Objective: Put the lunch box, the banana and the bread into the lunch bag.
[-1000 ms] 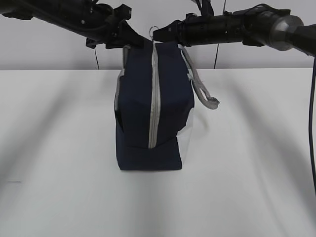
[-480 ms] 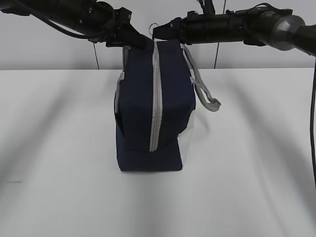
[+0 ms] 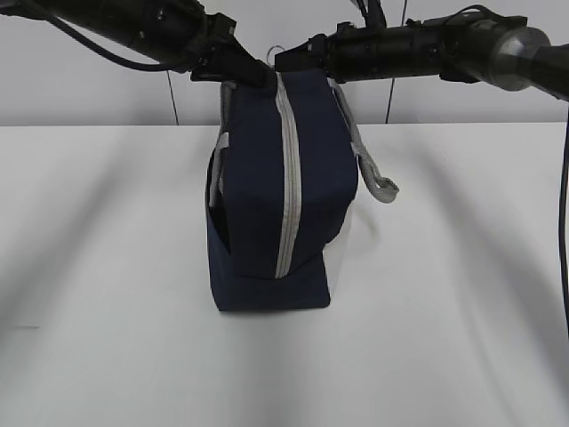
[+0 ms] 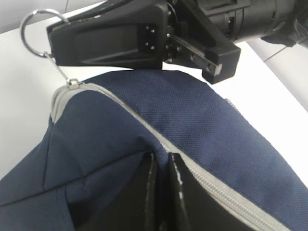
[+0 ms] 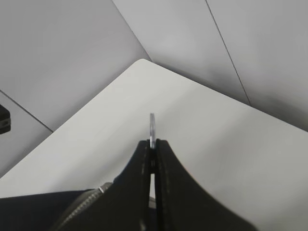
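Pinching the ring pull [image 5: 152, 126] at the top end of the zipper [image 3: 286, 178], right gripper [image 5: 152, 147] was clamped shut on it — left gripper [image 4: 161, 166] closed on the lunch bag [image 3: 267, 205] fabric beside the track. Bag stood mid-table [image 3: 107, 267], zipper running down its near face; open room all round.

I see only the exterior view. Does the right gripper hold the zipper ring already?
Observer: It holds it. In the right wrist view the right gripper is shut on the ring pull, seen edge-on.
Operator: And the left one?
Observer: The left gripper pinches a fold of the lunch bag beside the zipper.
Operator: Is the zipper open there?
Observer: No, the left wrist view shows it closed up to the slider.
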Robot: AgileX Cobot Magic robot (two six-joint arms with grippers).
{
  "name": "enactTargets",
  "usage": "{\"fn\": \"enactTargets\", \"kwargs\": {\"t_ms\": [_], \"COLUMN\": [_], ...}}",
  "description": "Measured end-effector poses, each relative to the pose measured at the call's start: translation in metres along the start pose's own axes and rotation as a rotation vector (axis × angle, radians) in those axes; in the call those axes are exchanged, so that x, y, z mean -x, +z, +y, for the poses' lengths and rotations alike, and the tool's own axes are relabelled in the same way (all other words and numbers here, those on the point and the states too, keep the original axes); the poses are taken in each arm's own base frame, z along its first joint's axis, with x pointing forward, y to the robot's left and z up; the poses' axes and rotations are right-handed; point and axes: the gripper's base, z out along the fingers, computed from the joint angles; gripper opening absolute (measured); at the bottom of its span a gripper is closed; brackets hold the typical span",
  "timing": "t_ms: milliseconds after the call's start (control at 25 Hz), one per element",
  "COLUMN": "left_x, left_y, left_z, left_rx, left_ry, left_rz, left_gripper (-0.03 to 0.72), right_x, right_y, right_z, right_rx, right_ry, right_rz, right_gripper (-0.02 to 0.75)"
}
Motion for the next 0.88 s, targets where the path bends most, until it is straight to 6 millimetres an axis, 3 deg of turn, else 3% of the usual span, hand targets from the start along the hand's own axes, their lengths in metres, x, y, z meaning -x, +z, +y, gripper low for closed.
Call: {"fn": "enactTargets", "kwargs": {"t_ms": [880], "left_x": [0.001], "left_y": [-0.005], "left_z": [-0.008], "left_rx": [-0.011], "left_ry": [0.058], "left_rz": [0.015], "left_gripper": [0.000], "right_x": [-0.012], "right_y": [-0.004], "right_z": [-0.012], "right_rx": [0.026], "right_ry": [0.047], "right_rz": [0.038], "right_gripper": [0.006]}}
